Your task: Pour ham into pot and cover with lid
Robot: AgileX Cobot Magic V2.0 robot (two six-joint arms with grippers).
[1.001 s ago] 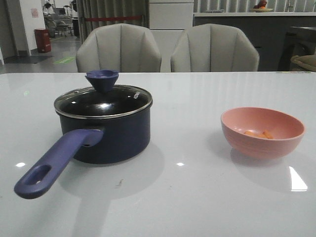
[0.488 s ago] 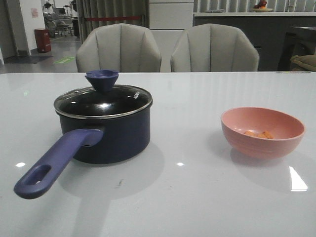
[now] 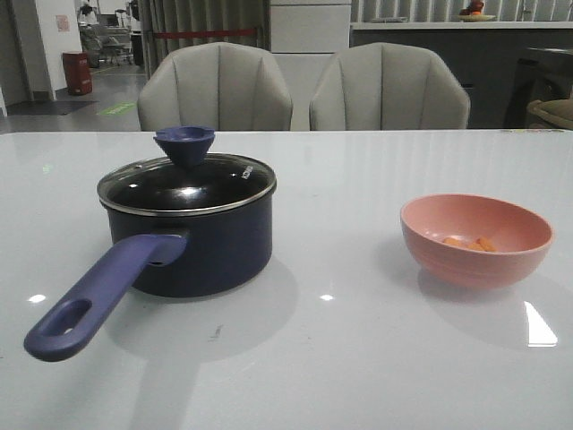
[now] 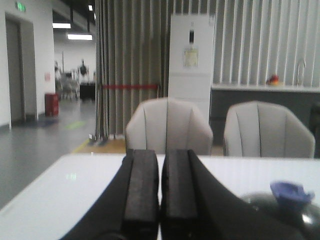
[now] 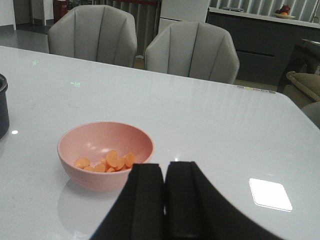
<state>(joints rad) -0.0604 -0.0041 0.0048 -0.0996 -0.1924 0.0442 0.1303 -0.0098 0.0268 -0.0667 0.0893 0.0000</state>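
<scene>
On the left half of the glossy white desk [image 3: 358,358] stands the dark navy round pot [image 3: 210,242], upright, with the round glass lid with a metal rim [image 3: 186,188] seated level on its top. The lid's blue flared knob [image 3: 184,145] points straight up at the centre. The pot's long purple-blue handle [image 3: 98,291] leaves the front wall and runs toward the camera and to the left, sloping slightly down, so the pot's long axis lies on a diagonal from the pot body to the near left part of the desk. The hole at the handle's end [image 3: 67,321] is at the tip nearest the camera.

Well apart to the right sits a round pink bowl [image 3: 475,239], upright on the desk. The small orange-pink chunks of ham [image 5: 106,162] lie in a loose heap on the bowl's bottom.

The left pincer [image 4: 160,187] hangs above the desk with its two black fingers pressed together and nothing between them; the lid's knob shows just past it. The right pincer [image 5: 164,200] is likewise closed and empty, hovering near the pink bowl on its near side, not touching it.

Two grey padded chairs [image 3: 215,88] stand behind the desk.
</scene>
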